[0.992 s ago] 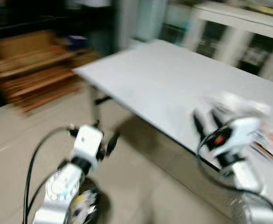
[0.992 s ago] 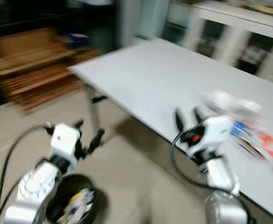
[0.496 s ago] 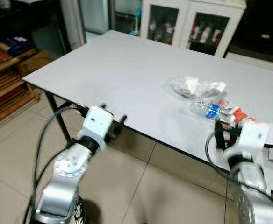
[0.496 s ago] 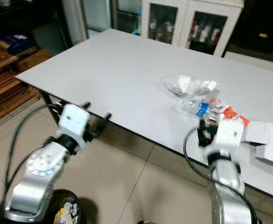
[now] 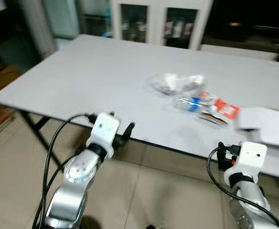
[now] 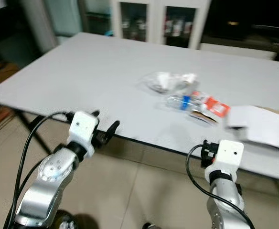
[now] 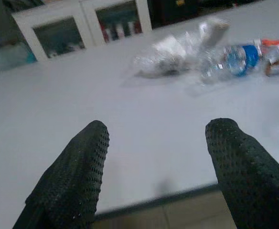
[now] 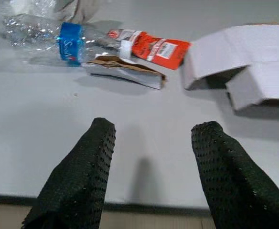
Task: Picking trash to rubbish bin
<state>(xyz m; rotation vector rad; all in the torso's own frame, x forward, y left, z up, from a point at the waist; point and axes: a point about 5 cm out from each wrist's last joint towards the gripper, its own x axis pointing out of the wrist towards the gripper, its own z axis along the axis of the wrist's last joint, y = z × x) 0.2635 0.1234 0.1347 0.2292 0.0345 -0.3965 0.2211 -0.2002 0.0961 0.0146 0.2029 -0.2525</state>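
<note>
Grey surface [image 5: 96, 76] w/ trash: plastic bottle [image 8: 58, 36], red wrapper [image 8: 151, 47]. Left claw [image 7: 154, 167] & right claw [image 8: 149, 162] both wide open, empty, at near edge. Best: right claw straddles bottle squarely.

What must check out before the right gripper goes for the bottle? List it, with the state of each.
1. Right gripper open, nothing held: ok.
2. Left gripper open, nothing held: ok.
3. Plastic bottle lying free on the table: ok.
4. Path over the table edge to the bottle: ok, though the brown wrapper lies beside it.
5. Right gripper within reach: cannot tell.
6. Bin location: cannot tell.
</note>
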